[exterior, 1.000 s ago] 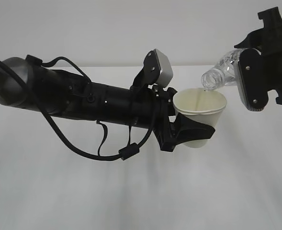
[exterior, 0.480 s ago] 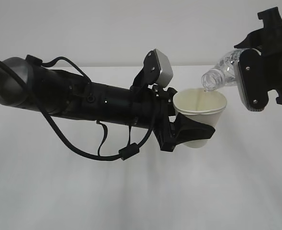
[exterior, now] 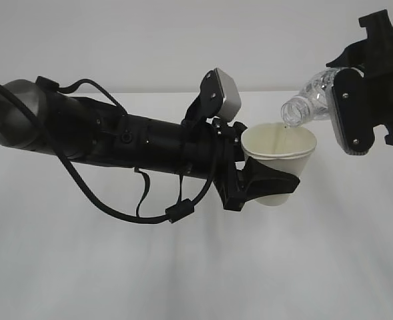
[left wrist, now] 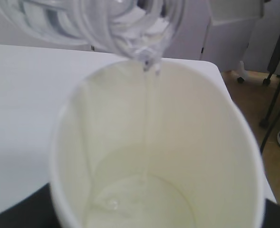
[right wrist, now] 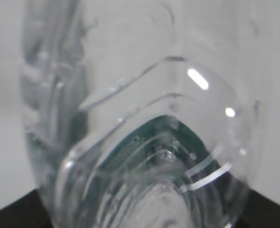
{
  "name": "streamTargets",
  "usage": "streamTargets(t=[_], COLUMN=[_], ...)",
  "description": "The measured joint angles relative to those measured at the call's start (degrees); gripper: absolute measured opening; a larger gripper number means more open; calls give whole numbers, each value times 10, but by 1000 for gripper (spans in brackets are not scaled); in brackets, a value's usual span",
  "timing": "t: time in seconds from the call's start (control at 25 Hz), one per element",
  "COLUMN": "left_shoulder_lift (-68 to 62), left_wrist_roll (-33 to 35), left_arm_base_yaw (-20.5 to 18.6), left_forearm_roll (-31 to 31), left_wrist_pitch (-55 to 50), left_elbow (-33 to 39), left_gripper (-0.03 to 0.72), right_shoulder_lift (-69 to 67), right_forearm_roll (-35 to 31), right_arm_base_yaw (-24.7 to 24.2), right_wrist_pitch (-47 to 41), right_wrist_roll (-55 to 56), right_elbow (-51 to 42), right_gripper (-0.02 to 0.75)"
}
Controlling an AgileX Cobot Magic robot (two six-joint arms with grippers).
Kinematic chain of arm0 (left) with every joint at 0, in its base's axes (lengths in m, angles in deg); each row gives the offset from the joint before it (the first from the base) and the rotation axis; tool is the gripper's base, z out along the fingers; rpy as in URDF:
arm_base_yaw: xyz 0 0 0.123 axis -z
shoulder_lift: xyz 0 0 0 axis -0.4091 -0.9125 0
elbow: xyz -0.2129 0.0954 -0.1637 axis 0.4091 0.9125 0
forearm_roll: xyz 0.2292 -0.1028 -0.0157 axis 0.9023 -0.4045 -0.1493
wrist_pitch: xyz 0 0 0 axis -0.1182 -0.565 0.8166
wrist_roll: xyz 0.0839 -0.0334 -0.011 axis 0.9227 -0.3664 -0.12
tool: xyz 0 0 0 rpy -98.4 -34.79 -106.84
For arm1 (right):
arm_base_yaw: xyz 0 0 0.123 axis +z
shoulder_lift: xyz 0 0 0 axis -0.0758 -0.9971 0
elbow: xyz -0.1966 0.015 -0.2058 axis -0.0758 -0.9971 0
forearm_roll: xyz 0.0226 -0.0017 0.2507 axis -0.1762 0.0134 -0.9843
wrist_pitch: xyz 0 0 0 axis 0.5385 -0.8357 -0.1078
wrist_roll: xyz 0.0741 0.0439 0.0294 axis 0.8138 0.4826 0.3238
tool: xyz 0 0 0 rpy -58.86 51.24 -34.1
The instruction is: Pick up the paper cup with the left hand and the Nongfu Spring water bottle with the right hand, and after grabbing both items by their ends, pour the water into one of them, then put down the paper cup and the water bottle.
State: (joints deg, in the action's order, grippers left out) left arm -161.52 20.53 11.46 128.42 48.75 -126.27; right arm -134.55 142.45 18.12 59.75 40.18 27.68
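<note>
Exterior view. The left hand (exterior: 259,190), at the end of a thick black arm, clasps the paper cup (exterior: 279,163) around its lower body and holds it upright, well above the white table (exterior: 183,267). The right hand (exterior: 346,113) grips the water bottle (exterior: 306,103) near its base, up and to the right of the cup, tipped so that its open mouth hangs just over the cup's far rim. Compared with the picture a second ago, cup, bottle and both arms have not visibly shifted; the pour is being held steady.

Left wrist view. The bottle mouth (left wrist: 147,33) sits just above the cup's rim (left wrist: 130,76). A thin stream of water (left wrist: 147,118) falls from it into the cup, where a shallow pool (left wrist: 140,204) covers the bottom.

Right wrist view. The bottle's ribbed clear wall (right wrist: 144,142) fills most of the frame, with a patch of green label showing through; the dark fingertips show at the bottom corners.

Judgement: pouring is under way with little water yet in the cup, so righting the bottle and setting both things down remain.
</note>
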Motion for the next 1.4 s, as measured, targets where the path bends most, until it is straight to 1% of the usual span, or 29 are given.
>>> streamTargets(t=[1.4], left_shoulder_lift=[0], left_wrist_roll=[0], left_arm_base_yaw=[0], left_forearm_roll=[11], left_wrist_pitch=[13], left_elbow=[0], left_gripper=[439], right_shoulder_lift=[0], right_forearm_roll=[0], right_arm_base_yaw=[0], right_wrist_pitch=[0], right_wrist_roll=[-14], right_elbow=[8], right_gripper=[447])
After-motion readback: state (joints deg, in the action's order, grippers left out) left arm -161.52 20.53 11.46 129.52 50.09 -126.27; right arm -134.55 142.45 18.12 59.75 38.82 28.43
